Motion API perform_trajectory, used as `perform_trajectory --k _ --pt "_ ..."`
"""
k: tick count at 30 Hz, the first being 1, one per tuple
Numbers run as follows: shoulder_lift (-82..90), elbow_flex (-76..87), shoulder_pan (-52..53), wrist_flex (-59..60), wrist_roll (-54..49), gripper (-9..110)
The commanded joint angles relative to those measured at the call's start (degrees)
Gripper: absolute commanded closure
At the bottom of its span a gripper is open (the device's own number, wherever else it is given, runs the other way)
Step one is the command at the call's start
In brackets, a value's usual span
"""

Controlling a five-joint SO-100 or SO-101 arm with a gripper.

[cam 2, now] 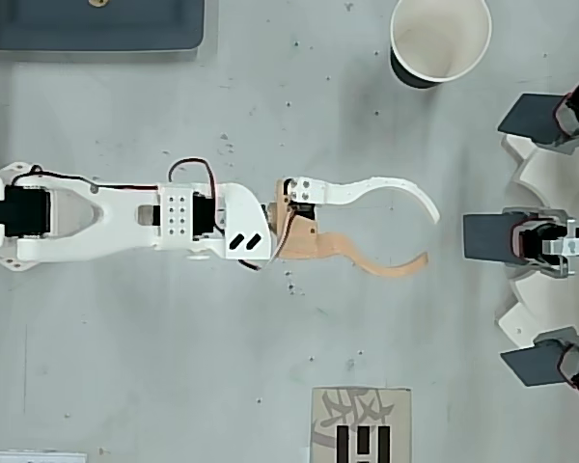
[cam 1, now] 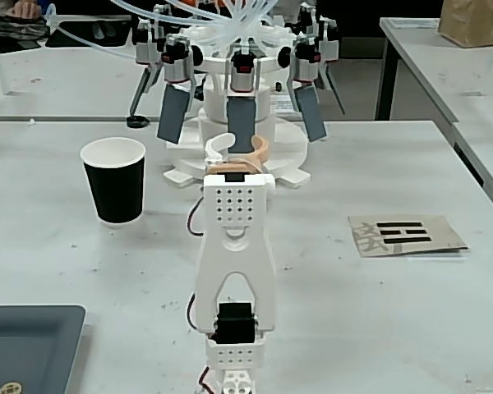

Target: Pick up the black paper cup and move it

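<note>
The black paper cup (cam 1: 114,179) stands upright on the grey table, left of the arm in the fixed view. From overhead the black paper cup (cam 2: 440,40) shows its white inside at the top right. My gripper (cam 2: 428,236) reaches out along the table's middle, open, one finger white (cam 2: 396,186) and one tan (cam 2: 386,266), nothing between them. The cup is well off to the white finger's side, apart from it. In the fixed view the gripper (cam 1: 230,149) is partly hidden behind the white arm (cam 1: 234,238).
A white multi-arm device with dark paddles and clear tubes (cam 1: 238,90) stands just beyond the gripper tips; its paddles (cam 2: 497,237) face the jaws. A printed paper card (cam 1: 404,235) lies right of the arm. A dark tray (cam 1: 29,345) sits at the near left.
</note>
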Motion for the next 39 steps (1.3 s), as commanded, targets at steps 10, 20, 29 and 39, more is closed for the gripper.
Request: perform_trajectory --k 10,20,29,39 --pt "2.11 -0.44 5.27 -5.45 1.67 93" --pt "3.25 0.70 5.27 -5.62 1.49 93" --pt "8.35 6.06 5.36 -5.98 1.14 94" --pt "16.17 15.38 5.36 -6.77 1.05 94"
